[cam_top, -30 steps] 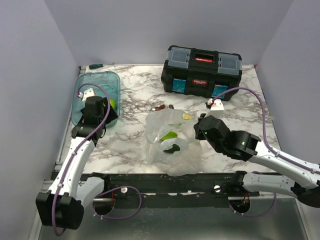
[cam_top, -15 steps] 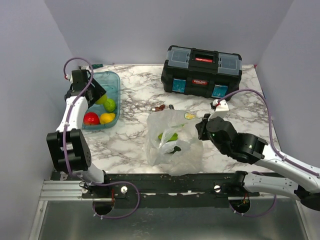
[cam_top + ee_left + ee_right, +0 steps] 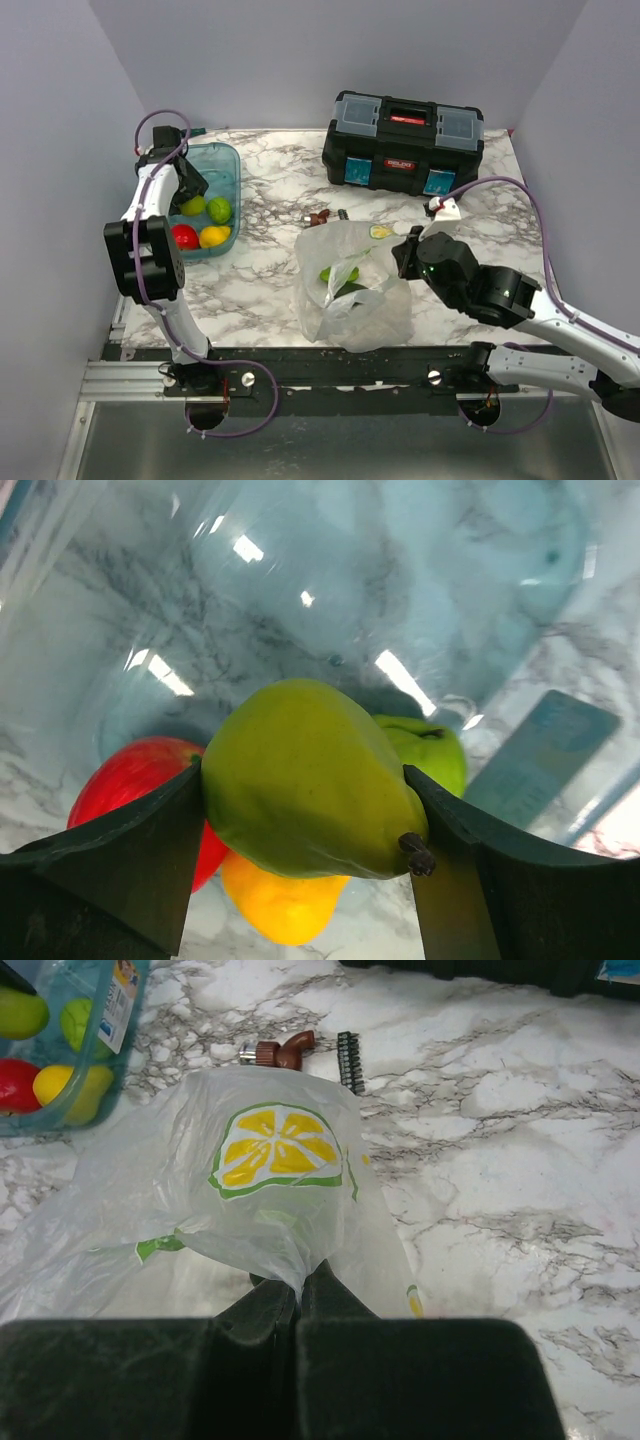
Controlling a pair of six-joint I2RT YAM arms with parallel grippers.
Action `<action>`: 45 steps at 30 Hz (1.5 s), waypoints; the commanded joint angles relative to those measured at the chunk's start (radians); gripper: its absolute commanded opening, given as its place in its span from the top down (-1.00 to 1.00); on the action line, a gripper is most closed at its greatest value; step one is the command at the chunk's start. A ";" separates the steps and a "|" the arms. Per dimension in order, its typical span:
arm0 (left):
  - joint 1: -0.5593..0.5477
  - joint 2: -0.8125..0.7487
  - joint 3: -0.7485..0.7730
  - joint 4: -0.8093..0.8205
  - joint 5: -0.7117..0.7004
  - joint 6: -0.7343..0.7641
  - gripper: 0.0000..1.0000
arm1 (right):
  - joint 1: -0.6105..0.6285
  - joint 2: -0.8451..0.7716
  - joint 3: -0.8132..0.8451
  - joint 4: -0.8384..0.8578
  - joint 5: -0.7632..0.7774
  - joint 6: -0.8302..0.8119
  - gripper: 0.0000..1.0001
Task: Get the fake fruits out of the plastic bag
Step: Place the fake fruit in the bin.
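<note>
Left wrist view showed the left gripper [image 3: 305, 820] clamped on a yellow-green pear [image 3: 300, 765] above the teal tub [image 3: 420, 570]; releasing low would stop it bouncing. Right of the tub, the right gripper [image 3: 298, 1308] pinched the plastic bag [image 3: 180, 1210], green fruits [image 3: 338, 273] inside.

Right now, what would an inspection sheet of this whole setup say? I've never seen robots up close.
Surface: white marble-pattern table.
Job's things: clear plastic bag holds one lime-green fruit and one dark green fruit; the teal tub holds a red fruit, a yellow fruit and a green fruit.
Clutter: black toolbox; brown hardware piece and black strip beyond the bag.
Jaws: left jaws shut on a yellow-green pear over the tub; right jaws shut on a pinch of the bag.
Cables: left purple cable and right purple cable loop along the arms.
Surroundings: plain grey walls; a green-handled tool behind the tub.
</note>
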 commanded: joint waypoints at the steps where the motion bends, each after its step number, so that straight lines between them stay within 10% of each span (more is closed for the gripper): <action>1: 0.013 0.061 0.053 -0.116 -0.076 -0.055 1.00 | 0.004 0.016 0.034 -0.020 -0.010 0.024 0.99; 14: 0.024 0.172 0.120 -0.226 -0.080 -0.145 0.95 | 0.004 0.012 0.046 -0.034 -0.032 0.081 0.99; 30: 0.047 0.186 0.111 -0.230 -0.003 -0.149 0.08 | 0.004 -0.022 0.080 -0.081 -0.054 0.139 0.99; 32: 0.050 0.185 0.110 -0.230 -0.004 -0.150 -0.26 | 0.004 -0.020 0.081 -0.085 -0.057 0.145 0.99; 43: 0.056 0.139 0.096 -0.218 0.046 -0.160 -0.33 | 0.004 0.015 0.075 -0.089 -0.060 0.168 0.99; 44: 0.059 0.137 0.097 -0.219 0.048 -0.160 -0.90 | 0.005 0.020 0.079 -0.089 -0.063 0.168 0.99; 45: 0.060 0.134 0.095 -0.218 0.048 -0.160 -0.97 | 0.005 0.026 0.083 -0.090 -0.066 0.168 0.99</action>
